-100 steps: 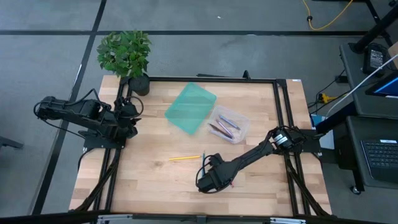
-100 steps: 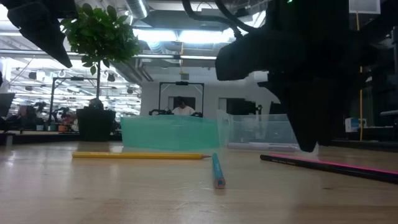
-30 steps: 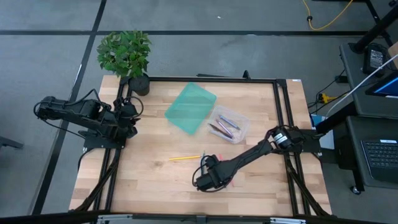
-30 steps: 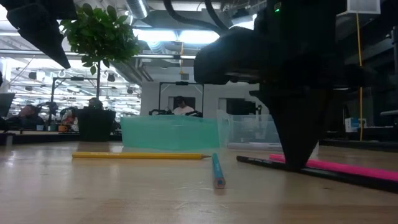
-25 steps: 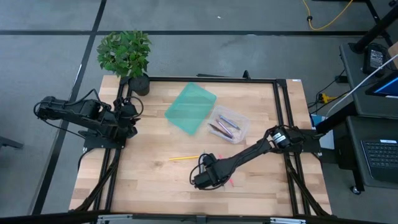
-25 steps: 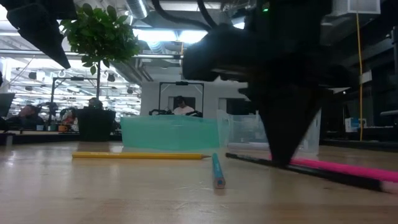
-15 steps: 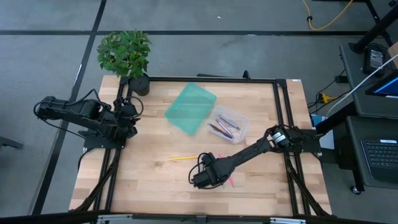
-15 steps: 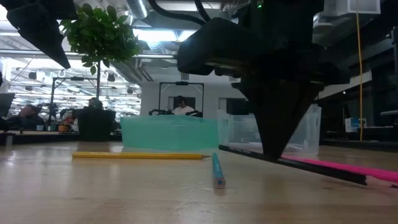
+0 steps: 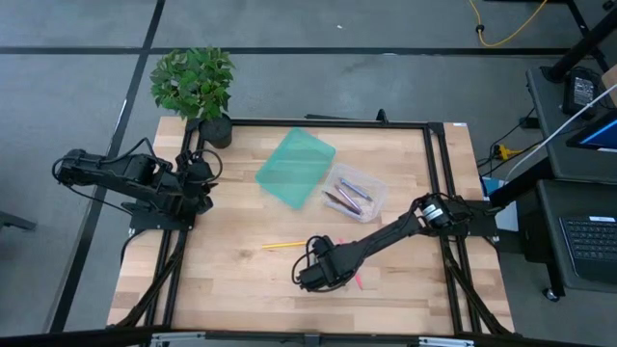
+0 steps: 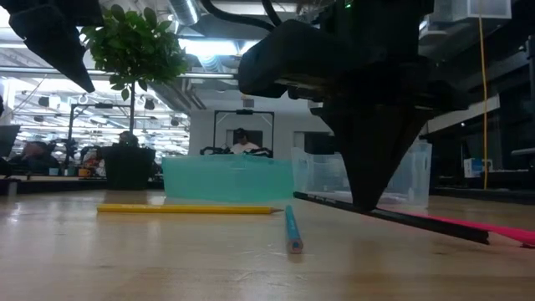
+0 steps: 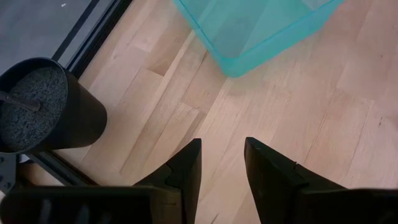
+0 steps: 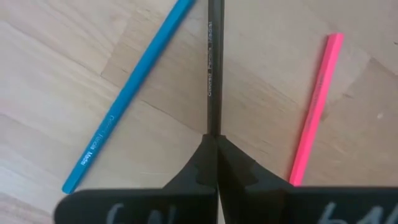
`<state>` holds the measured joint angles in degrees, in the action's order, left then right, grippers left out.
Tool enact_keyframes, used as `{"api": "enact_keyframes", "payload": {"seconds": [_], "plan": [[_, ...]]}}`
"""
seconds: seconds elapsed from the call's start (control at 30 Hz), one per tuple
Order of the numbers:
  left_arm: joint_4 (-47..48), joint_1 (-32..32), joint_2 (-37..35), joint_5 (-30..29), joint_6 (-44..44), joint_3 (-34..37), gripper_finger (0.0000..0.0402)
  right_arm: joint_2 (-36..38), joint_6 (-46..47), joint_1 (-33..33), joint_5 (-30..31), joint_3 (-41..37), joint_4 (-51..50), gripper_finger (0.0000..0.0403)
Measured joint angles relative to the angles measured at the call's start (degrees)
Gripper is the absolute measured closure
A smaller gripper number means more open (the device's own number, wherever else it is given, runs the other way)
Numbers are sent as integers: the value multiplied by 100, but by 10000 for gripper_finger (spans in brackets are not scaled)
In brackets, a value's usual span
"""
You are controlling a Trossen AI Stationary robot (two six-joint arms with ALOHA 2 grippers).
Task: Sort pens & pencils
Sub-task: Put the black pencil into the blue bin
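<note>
My right gripper (image 9: pixel 313 277) stands over the table's near middle, shut on a black pencil (image 10: pixel 393 216). Beside it a blue pencil (image 12: pixel 124 99) and a pink pencil (image 12: pixel 314 112) lie flat on the wood. A yellow pencil (image 9: pixel 286 245) lies a little to the left. Several more pens and pencils lie inside a clear bin (image 9: pixel 355 191), which stands next to a teal bin (image 9: pixel 295 168). My left gripper (image 11: pixel 221 168) waits open above the table's far left, touching nothing. My right gripper pinches the black pencil's shaft (image 12: pixel 213 127) between its two fingertips. The fingers come from above, pointing down, and lie across the pencil. The pencil sits nearly level, its far end (image 10: pixel 299 197) raised off the wood. Whether its near end touches the table I cannot tell.
A potted plant (image 9: pixel 196 89) stands at the table's far left corner, its black pot (image 11: pixel 43 106) close to my left gripper. Dark frame rails (image 9: pixel 439 193) run along the table's sides. Bare wood (image 9: pixel 231 289) shows at the near left.
My right gripper has gone a little toward the table's left edge with the black pencil. The pencil lay on the wood before; its far end is now raised. The blue and yellow pencils have stayed where they were.
</note>
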<state>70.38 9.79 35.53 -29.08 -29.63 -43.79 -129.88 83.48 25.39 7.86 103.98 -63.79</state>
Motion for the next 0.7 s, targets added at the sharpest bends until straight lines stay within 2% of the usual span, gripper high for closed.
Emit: {"api": "enact_keyframes", "payload": {"seconds": [0.17, 0.4, 0.57, 0.7], "plan": [[-1, -1, 0, 0, 0, 0, 286, 2, -156, -51, 9, 275, -116, 402], [-1, 1, 0, 0, 0, 0, 286, 7, -679, -320, 158, 1126, -979, 402], [-1, 1, 0, 0, 0, 0, 286, 13, -1479, -718, 573, 1824, -1502, 402], [-1, 1, -2, 0, 0, 0, 286, 13, -2295, -1184, 678, 2225, -1741, 403]]}}
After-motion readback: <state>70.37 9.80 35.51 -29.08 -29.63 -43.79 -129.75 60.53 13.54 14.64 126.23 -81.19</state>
